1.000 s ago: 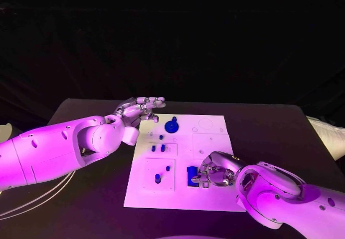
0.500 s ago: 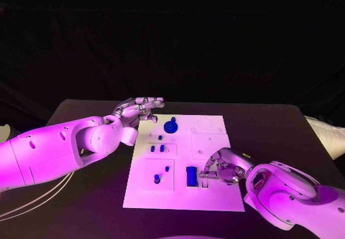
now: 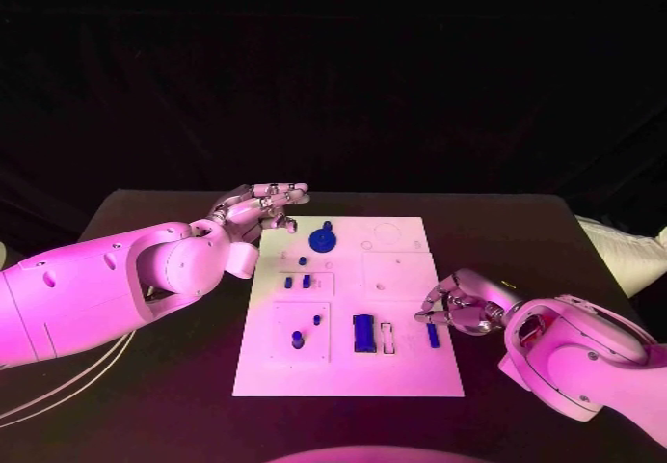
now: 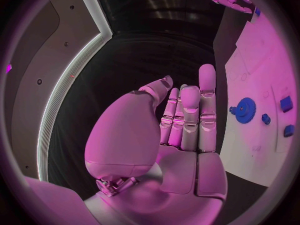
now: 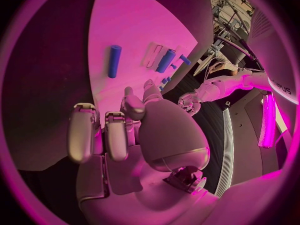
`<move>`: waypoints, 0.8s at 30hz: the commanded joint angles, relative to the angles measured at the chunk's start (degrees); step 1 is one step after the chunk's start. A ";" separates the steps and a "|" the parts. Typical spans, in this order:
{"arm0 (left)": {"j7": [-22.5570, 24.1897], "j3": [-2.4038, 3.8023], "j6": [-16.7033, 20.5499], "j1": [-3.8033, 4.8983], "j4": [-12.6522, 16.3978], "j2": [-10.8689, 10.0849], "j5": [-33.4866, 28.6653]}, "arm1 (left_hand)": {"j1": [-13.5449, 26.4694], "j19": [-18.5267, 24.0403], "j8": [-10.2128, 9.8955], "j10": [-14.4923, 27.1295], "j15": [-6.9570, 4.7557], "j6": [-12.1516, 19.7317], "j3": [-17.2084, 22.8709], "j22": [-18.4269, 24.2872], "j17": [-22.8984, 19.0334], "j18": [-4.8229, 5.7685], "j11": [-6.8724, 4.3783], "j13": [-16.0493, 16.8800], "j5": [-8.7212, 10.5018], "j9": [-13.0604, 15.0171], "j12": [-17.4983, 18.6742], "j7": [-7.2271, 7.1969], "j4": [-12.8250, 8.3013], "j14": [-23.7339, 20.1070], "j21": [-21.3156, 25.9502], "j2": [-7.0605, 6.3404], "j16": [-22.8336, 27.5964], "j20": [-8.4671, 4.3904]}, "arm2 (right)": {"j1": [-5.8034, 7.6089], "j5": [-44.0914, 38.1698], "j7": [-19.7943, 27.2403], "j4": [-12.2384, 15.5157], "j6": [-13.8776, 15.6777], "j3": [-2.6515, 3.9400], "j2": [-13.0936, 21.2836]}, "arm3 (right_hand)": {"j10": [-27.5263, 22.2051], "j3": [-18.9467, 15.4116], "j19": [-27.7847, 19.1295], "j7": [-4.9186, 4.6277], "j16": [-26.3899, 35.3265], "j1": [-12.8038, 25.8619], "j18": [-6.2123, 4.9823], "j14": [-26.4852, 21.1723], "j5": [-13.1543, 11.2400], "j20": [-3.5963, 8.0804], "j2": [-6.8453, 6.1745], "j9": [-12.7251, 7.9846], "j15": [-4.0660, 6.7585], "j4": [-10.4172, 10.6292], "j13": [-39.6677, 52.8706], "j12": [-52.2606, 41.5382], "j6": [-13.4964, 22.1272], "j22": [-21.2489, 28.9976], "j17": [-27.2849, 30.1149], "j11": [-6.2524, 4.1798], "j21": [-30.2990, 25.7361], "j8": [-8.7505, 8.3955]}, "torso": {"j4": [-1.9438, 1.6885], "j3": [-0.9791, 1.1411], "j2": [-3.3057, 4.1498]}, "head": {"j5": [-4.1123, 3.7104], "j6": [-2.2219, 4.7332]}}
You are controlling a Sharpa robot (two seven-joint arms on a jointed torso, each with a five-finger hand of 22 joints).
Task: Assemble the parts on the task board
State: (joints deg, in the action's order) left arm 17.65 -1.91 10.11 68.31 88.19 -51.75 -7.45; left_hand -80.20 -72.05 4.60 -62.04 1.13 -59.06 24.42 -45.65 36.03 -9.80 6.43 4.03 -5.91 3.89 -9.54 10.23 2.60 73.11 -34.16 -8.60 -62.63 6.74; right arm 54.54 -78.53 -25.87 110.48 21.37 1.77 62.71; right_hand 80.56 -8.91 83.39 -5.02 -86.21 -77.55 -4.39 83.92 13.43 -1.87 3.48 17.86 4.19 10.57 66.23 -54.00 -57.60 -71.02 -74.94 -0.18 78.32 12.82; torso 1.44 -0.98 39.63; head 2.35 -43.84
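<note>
— On the black table (image 3: pixel 167 207), the white task board (image 3: pixel 403 376) lies between the robot's two arms. How far along does the job look?

— Partway, at a guess. Several blue parts stand or lie in the board's panels: a blue gear (image 3: pixel 324 239) at the far end, small pegs (image 3: pixel 296 283) in the middle panel, a wide blue block (image 3: pixel 364 333) near the front with a pale slot (image 3: pixel 387 336) just beside it. A slim blue bar (image 3: pixel 434 335) lies loose on the board's right side, just beside the right hand (image 3: pixel 459 307) — that piece looks not yet seated.

— And the hands?

— Right hand hovers over the board's right edge, fingers curled in and apart from the bar; nothing is in them that I can see. Left hand (image 3: pixel 257 210) hangs off the board's far left corner, fingers straight and together, palm bare, holding nothing.

— Do the wrist cameras add anything?

— Right wrist view shows the bar (image 5: pixel 114 61) lying free on the white plate ahead of the fingertips (image 5: pixel 82 135), clear of them — plainer than from the head. Left wrist view shows the flat, bare palm (image 4: pixel 181 135) and the gear (image 4: pixel 244 110) with its toothed rim, standing well apart from that hand.

— What is left?

— Likely the bar and the pale slot; whether the rest is fully home, I cannot tell.
</note>
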 commanded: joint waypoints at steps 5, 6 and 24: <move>0.48 -0.03 -0.98 -0.48 -0.13 0.24 0.19 | 0.18 0.17 0.08 0.32 0.12 0.22 -0.06 0.09 -0.06 -0.60 0.03 -0.08 -0.33 -0.05 -0.33 0.20 -0.28 -0.33 0.28 0.28 -0.19 0.00 | -0.24 -3.72 -2.42 -0.23 -2.61 -0.22 0.81 | 0.03 -0.37 0.00 0.20 0.46 -0.10 0.34 4.84 0.19 -0.18 -0.04 -0.80 -0.27 0.24 -0.26 0.59 -2.35 -0.01 -9.03 0.23 -0.39 -0.40 | 0.40 -0.10 -0.79 | -1.04 -2.91; 0.48 -0.03 -1.00 -0.55 -0.15 0.27 0.19 | 0.20 0.16 0.11 0.37 0.12 0.21 -0.05 0.10 -0.10 -0.60 0.03 -0.07 -0.32 -0.04 -0.43 0.19 -0.30 -0.35 0.31 0.34 -0.23 0.01 | -0.29 -4.33 -2.92 -0.23 -2.89 -0.25 0.86 | 0.04 -0.57 -0.02 0.28 0.49 0.10 0.33 4.83 0.09 -0.14 -0.17 -0.97 -0.22 0.42 -0.35 0.76 -2.77 0.03 -8.99 0.17 -0.42 -0.47 | 0.46 -0.10 -0.83 | -1.18 -3.13; 0.44 -0.04 -1.09 -0.80 -0.25 0.49 0.19 | 0.20 0.16 0.11 0.37 0.12 0.21 -0.05 0.10 -0.10 -0.60 0.03 -0.07 -0.32 -0.04 -0.43 0.19 -0.30 -0.35 0.31 0.34 -0.23 0.01 | -1.06 -10.34 -6.91 -0.37 -7.02 -0.43 -0.29 | 0.10 -3.08 -0.23 1.08 0.89 2.59 0.22 4.73 -0.45 0.29 -1.58 -1.34 0.27 2.87 -0.98 2.02 -6.04 0.53 -8.55 -0.42 -0.84 -0.56 | 0.32 -0.09 -0.76 | -2.14 -3.54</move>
State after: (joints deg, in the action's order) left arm 17.66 -1.98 10.08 67.52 87.86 -51.35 -7.42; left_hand -80.20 -72.05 4.60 -62.03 1.13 -59.06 24.42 -45.60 35.98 -9.81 6.43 4.04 -5.91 3.89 -9.78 10.23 2.60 73.11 -34.16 -8.60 -62.63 6.74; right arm 53.59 -85.79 -31.29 110.19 16.91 1.36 62.59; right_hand 80.56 -11.69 83.39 -3.89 -85.55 -75.47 -4.40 83.92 13.19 -1.87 2.04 16.49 4.20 13.35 65.29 -52.22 -63.25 -70.56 -74.92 -0.18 77.78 12.55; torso 1.76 -1.07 38.87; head 0.36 -47.44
